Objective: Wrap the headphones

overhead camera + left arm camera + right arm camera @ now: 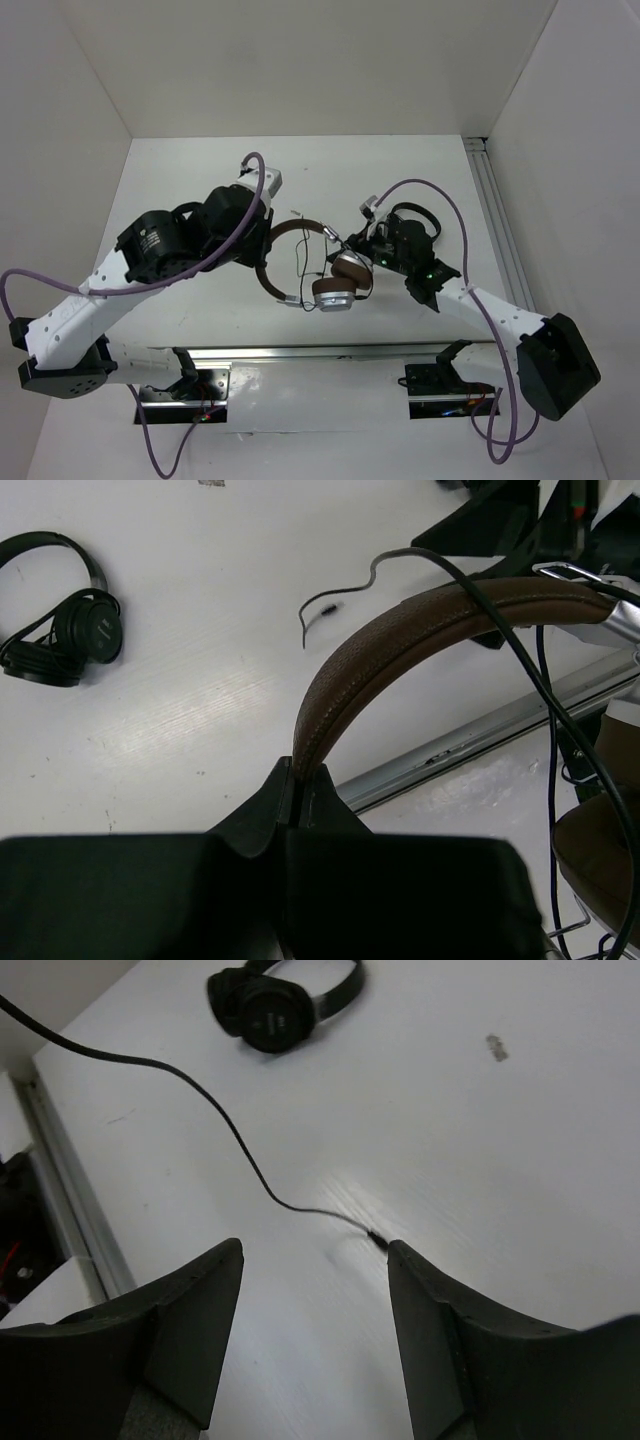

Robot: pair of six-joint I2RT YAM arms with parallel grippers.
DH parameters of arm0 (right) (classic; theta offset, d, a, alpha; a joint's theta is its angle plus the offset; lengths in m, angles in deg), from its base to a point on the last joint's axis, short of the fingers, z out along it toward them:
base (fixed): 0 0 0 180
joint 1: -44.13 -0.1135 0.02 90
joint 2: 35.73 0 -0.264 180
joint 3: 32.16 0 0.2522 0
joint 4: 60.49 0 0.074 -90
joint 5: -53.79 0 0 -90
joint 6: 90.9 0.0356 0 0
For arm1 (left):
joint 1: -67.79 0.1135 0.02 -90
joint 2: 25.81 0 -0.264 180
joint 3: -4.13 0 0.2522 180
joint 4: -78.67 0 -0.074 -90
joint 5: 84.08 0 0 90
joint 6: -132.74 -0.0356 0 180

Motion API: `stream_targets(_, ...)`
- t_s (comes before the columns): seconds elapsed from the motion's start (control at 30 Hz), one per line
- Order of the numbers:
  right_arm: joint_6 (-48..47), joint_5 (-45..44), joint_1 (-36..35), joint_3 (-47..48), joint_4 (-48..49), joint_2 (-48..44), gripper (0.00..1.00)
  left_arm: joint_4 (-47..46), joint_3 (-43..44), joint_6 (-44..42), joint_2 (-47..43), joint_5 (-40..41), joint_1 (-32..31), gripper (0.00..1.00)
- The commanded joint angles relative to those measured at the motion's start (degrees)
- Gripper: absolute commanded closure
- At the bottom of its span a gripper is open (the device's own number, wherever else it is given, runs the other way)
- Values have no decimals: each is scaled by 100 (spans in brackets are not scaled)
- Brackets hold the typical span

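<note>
Left gripper (292,785): clenched on the brown headband (430,620) of the headphones (335,285), gripping the band near its middle. The headphones hang above the middle of the counter (200,180), between the two arms. The headband arcs toward the left arm and the two silver cups with brown pads sit close together on the side toward the right arm. In the left wrist view the band stands clear above the counter surface. The thin black cable (520,650) crosses over the top of the band and runs down past a cup. Its loose length hangs above the counter. Right gripper (313,1250): released, fingers well apart, nothing between them. It hangs over the counter just beside the cups. The cable's plug end (378,1238) hangs above the counter just ahead of the gap between the fingers, touched by neither. Black headphones (280,1000) lie on the counter beyond the right gripper, well apart from the plug. The left wrist view shows a black pair (65,615) lying flat away from the headband. It is the same pair. A metal rail (330,352) runs along the near edge in front of the arm bases.
</note>
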Motion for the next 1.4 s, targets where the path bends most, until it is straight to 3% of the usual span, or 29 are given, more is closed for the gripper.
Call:
stream_targets(0.0,106,727,-224,5,1168,249,33,-77,274,282,109,-96,-20,100)
stream_targets(0.5,377,771,-901,409,2714,2200,33,-253,441,502,162,-439,-20,100)
stream_targets(0.6,501,710,-953,470,3179,2586,38,-200,493,554,109,-492,-20,100)
stream_targets(0.7,632,534,-954,470,3584,2895,54,-200,493,607,39,-553,-20,100)
stream_targets(0.9,747,463,-954,462,3884,3378,66,-24,599,669,-75,-176,-20,100)
stream_targets(1.03,931,463,-1006,251,4253,3519,94,-77,547,809,-75,-123,-20,100)
stream_targets(1.2,985,192,-1156,58,4332,3519,97,-77,598,1169,-23,404,120,100)
stream_targets(1.37,879,-501,-1796,-223,3815,3195,97,-138,651,1573,-23,984,568,100)
